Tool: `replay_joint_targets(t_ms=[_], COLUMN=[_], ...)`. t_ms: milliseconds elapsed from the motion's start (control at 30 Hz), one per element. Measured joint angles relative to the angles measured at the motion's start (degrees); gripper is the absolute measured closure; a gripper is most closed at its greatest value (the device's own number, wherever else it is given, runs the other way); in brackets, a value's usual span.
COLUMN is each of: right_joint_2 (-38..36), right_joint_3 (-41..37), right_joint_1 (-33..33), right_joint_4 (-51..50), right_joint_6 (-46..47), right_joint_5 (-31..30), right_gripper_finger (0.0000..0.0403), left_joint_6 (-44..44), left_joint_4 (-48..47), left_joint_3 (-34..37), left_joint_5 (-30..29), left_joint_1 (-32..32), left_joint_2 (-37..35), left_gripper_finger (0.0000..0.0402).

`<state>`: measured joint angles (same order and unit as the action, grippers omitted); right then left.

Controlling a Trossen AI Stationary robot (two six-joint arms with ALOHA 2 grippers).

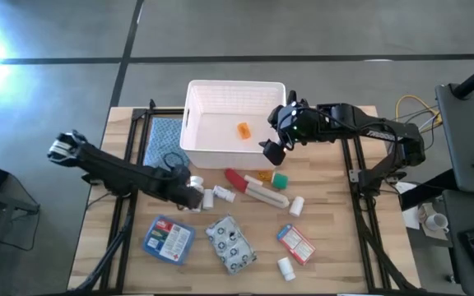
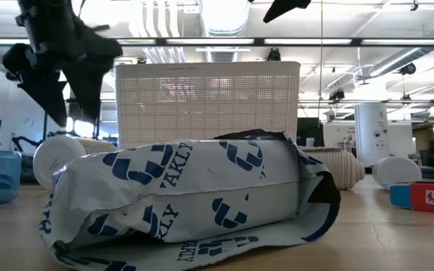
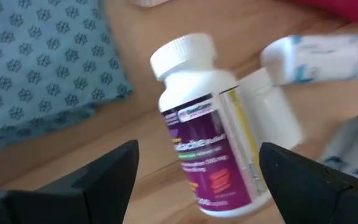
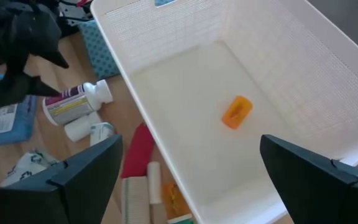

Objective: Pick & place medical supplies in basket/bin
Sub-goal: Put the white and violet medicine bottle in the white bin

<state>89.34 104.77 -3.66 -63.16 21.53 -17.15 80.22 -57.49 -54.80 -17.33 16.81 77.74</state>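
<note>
Basket [image 1: 212, 94] held only one orange item [image 1: 243, 129]; bottles, tubes and packets lay outside. Left gripper [image 3: 194, 171] hovered open over a pill bottle [image 3: 207, 155]; right gripper [image 4: 191, 168] hung open over the basket.

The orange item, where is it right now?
The orange item lies alone on the basket floor in the high view, just left of the open right gripper.

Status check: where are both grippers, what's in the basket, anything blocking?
Left gripper open over white pill bottle, not gripping. Right gripper open above basket. One orange item inside. Nothing blocking.
</note>
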Motion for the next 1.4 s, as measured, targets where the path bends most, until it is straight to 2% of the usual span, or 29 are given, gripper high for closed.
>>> replay_joint_targets(t_ms=[200,433,533,1100,1400], right_joint_2=[0.0,0.0,0.0,0.0,0.0], right_joint_3=[0.0,0.0,0.0,0.0,0.0], right_joint_1=[-0.15,-0.26,-0.53,-1.79,-1.79], right_joint_4=[-0.02,-0.02,-0.02,0.13,0.35], right_joint_6=[-1.39,-2.5,-2.7,-3.75,-3.66], right_joint_5=[-0.04,-1.09,-1.09,-1.07,-1.03], right_gripper_finger=[0.0035,0.0035,0.0035,0.0035,0.0035], left_joint_6=[3.32,4.99,4.99,4.42,5.49], left_joint_4=[-1.86,4.96,7.66,8.13,14.07], left_joint_3=[-2.28,0.58,1.72,2.56,5.98], left_joint_5=[1.4,2.7,2.78,2.25,1.9], left_joint_1=[-0.1,-0.1,-0.1,-0.12,-0.42], left_joint_2=[6.14,9.22,9.66,9.46,9.3], left_gripper_finger=[0.0092,0.0092,0.0092,0.0092,0.0092])
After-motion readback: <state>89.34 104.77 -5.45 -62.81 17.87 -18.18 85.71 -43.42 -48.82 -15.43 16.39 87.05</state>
